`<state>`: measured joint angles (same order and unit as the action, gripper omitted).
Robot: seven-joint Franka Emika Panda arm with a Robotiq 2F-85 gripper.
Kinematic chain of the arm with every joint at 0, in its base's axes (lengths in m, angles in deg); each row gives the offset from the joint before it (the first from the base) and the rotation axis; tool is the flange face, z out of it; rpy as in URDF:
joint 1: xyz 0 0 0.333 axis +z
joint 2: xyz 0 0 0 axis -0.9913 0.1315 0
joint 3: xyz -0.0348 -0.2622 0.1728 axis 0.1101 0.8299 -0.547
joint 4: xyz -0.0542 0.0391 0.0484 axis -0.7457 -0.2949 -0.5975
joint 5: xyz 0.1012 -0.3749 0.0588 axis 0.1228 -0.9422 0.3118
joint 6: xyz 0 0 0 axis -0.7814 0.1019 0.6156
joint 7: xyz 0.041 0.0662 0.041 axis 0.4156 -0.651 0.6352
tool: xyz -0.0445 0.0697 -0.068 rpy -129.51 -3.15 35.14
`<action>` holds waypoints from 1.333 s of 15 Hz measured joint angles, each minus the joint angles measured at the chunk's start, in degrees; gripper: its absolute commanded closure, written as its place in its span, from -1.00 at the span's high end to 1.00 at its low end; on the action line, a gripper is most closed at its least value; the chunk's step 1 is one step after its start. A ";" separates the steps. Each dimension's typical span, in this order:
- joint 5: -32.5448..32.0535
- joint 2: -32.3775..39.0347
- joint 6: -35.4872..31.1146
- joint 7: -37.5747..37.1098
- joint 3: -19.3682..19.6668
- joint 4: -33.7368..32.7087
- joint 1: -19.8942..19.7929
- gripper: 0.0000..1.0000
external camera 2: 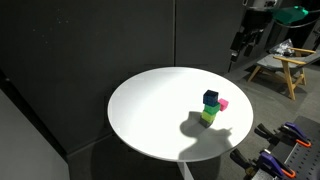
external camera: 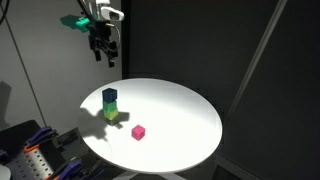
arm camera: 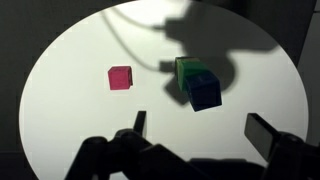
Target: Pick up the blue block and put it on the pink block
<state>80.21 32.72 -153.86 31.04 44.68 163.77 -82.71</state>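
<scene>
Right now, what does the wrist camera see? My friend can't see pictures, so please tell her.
A blue block sits on a green block on a yellow-green block on a round white table, with a pink block alone further left in the picture, not touching them. The tool is open and empty, with its two dark fingers showing at the bottom edge.

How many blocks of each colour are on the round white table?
blue block: 1
green block: 1
yellow-green block: 1
pink block: 1
Total: 4 blocks
</scene>
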 measured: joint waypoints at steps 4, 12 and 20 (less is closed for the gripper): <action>-1.81 4.33 -3.22 -0.58 -1.16 -0.69 0.03 1.00; -3.85 12.04 -8.84 -6.38 -2.98 -2.11 0.08 1.00; -4.17 17.22 -12.03 -9.79 -4.12 -3.60 0.74 1.00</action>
<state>76.03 49.94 -165.90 21.26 40.56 160.17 -81.96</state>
